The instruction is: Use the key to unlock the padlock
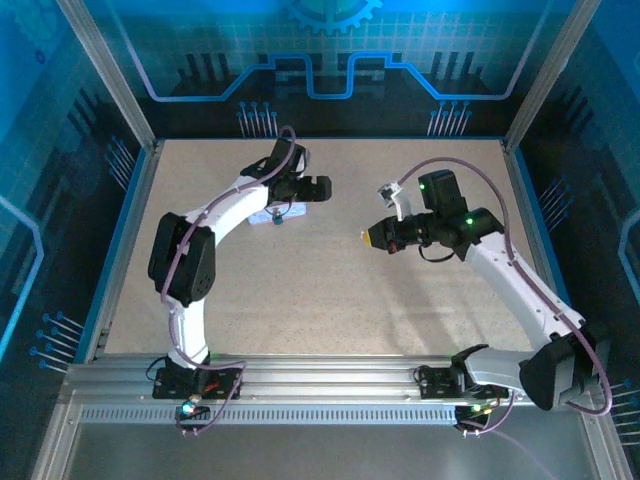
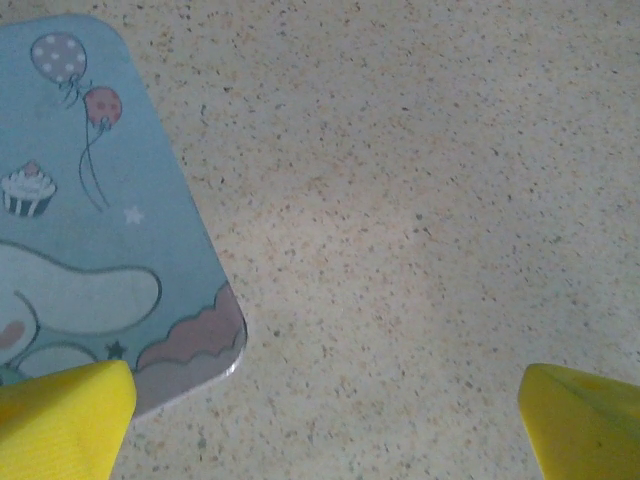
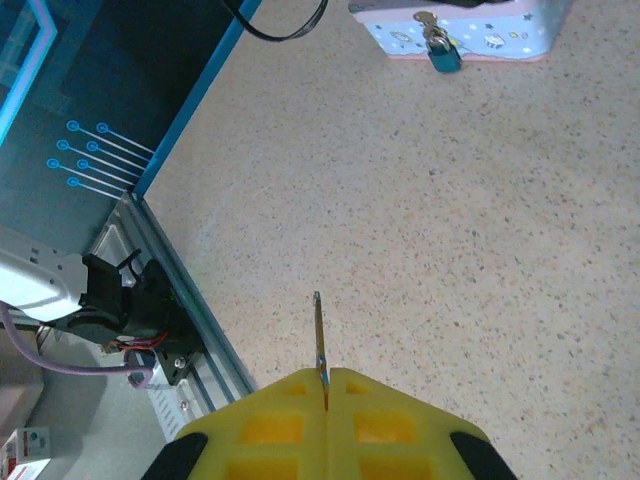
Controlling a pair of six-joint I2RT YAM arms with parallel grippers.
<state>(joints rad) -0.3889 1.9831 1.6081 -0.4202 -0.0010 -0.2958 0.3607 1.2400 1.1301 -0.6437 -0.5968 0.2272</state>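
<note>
While the right pincer (image 3: 326,388) clamps the key (image 3: 318,335) edge-on, blade protruding, the padlock (image 3: 443,50) hangs on the tin (image 3: 480,25), well apart. The key looks thin, stiff and slippery, so it may twist. The left pincer (image 2: 325,420) gapes empty.

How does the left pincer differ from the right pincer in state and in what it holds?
The left pincer is open, its yellow fingers far apart; the right pincer is shut. The left pincer holds nothing, above a corner of the tin; the right pincer grips the key, blade pointing out. Both have yellow fingers.
</note>
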